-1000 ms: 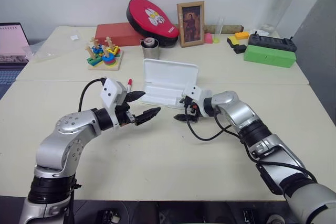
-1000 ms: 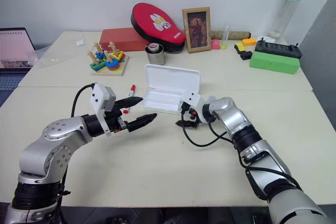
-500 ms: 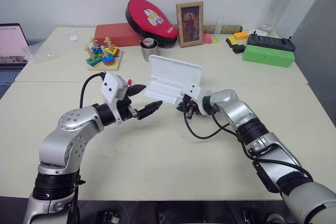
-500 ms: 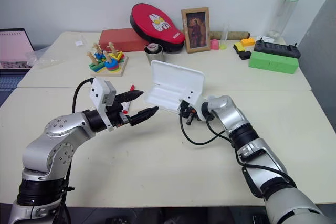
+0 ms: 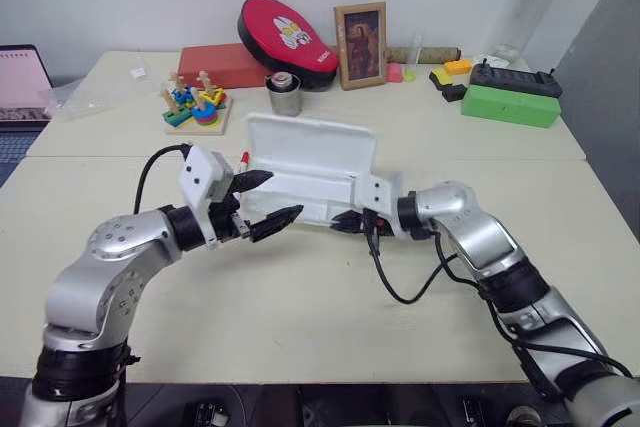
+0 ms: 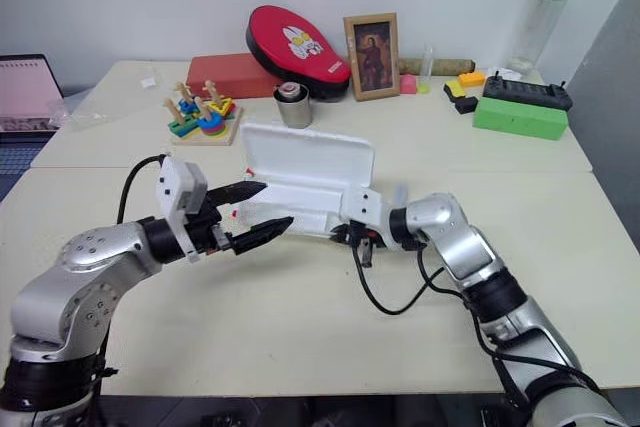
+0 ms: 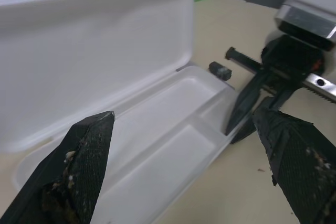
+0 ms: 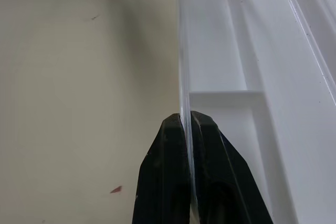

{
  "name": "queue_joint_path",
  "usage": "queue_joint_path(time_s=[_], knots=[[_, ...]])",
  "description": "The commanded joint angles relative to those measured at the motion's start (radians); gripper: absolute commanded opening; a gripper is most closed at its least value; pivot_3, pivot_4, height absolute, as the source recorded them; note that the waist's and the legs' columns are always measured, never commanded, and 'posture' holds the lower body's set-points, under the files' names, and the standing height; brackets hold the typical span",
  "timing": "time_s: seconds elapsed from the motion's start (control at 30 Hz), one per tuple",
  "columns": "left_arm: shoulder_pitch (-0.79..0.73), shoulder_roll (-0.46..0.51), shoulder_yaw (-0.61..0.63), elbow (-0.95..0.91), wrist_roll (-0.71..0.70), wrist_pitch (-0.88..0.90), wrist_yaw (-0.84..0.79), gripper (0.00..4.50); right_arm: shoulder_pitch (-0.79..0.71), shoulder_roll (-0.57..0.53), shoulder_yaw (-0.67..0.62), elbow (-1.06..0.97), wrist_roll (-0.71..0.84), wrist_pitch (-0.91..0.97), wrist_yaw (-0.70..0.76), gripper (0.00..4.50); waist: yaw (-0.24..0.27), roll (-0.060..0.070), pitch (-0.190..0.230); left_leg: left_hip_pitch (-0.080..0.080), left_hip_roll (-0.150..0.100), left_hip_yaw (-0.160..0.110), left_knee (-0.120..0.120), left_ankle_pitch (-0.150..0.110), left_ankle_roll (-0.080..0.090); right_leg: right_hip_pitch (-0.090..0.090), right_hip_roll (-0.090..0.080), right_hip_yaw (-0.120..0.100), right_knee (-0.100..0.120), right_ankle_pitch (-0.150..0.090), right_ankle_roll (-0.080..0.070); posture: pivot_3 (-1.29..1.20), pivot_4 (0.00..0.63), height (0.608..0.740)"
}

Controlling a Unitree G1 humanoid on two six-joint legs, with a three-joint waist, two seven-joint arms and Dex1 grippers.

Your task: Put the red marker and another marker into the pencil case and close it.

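White pencil case (image 5: 305,172) open, lid up; right hand (image 5: 345,222) pinching tray rim; left hand (image 5: 272,202) spread.

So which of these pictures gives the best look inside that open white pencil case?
The left wrist view: the pencil case shows its raised lid and bare divided tray. The head views show it whole but smaller on the table. The right wrist view shows the right gripper pinching its tray edge.

Left gripper (image 5: 270,199) agape, right gripper (image 5: 341,221) clamped
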Motion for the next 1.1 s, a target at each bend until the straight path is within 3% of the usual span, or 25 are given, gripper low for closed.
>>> queue_joint_path(time_s=[0.03, 0.53, 0.77, 1.1], knots=[[0.050, 0.035, 0.039, -0.091, -0.047, 0.024, -0.017, 4.50, 0.059, -0.021, 0.052, -0.119, -0.002, 0.004, 0.012, 0.04, 0.002, 0.000, 0.000, 0.000, 0.000, 0.000, 0.000, 0.000, 0.000, 0.000, 0.000, 0.000, 0.000, 0.000, 0.000, 0.00, 0.150, 0.740], [0.062, 0.062, 0.051, -0.131, -0.084, 0.050, -0.001, 4.50, 0.112, -0.008, 0.107, -0.089, -0.026, 0.014, -0.028, 0.04, 0.003, 0.000, 0.000, 0.001, 0.000, 0.000, 0.000, 0.000, 0.000, 0.000, 0.000, 0.000, 0.000, 0.000, 0.000, 0.00, 0.150, 0.740], [0.003, 0.032, 0.086, -0.102, -0.123, 0.090, 0.063, 4.50, 0.102, -0.008, 0.047, -0.130, 0.043, 0.052, -0.013, 1.81, 0.005, 0.000, 0.000, 0.001, 0.000, 0.000, 0.000, 0.000, 0.000, 0.000, 0.000, 0.000, 0.000, 0.000, 0.000, 0.00, 0.150, 0.740], [-0.249, -0.045, 0.195, 0.107, -0.084, 0.114, 0.361, 4.50, -0.031, -0.012, -0.222, -0.222, 0.337, 0.271, -0.001, 4.12, 0.004, -0.001, 0.000, 0.001, 0.000, -0.001, 0.001, 0.000, 0.000, 0.001, 0.000, -0.001, 0.000, 0.000, 0.001, 0.00, 0.150, 0.740]])
